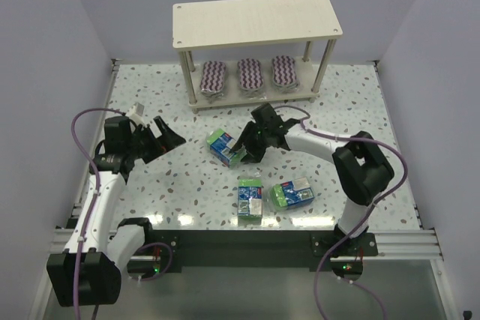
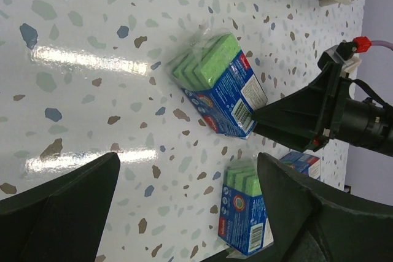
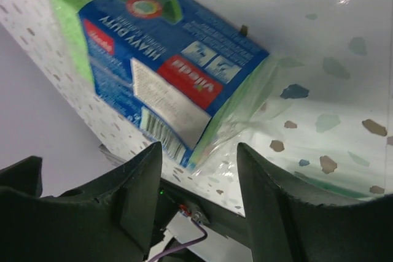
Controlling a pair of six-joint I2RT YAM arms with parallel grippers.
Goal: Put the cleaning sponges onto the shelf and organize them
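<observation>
Speckled tabletop [image 1: 187, 185]: right gripper [image 1: 244, 154], half-open, straddles a plastic-wrapped green-and-blue sponge pack [image 1: 221, 146]; next, clamp and carry to cream wooden shelf [image 1: 255, 19] beyond. Left gripper [image 1: 171, 139] gapes wide.

The table top [image 2: 92, 29] is a smooth, speckled stone-look surface, glossy enough to mirror the lamps. The green-and-blue pack [image 3: 172, 84] is wrapped in clear, shiny, crinkled plastic film over a printed label; the green sponge inside looks coarse. The shelf [image 1: 255, 16] looks like pale matt wood (faint grain). The zigzag pads [image 1: 249, 74] look like cloth. The right gripper [image 3: 199, 151] is matt black plastic
</observation>
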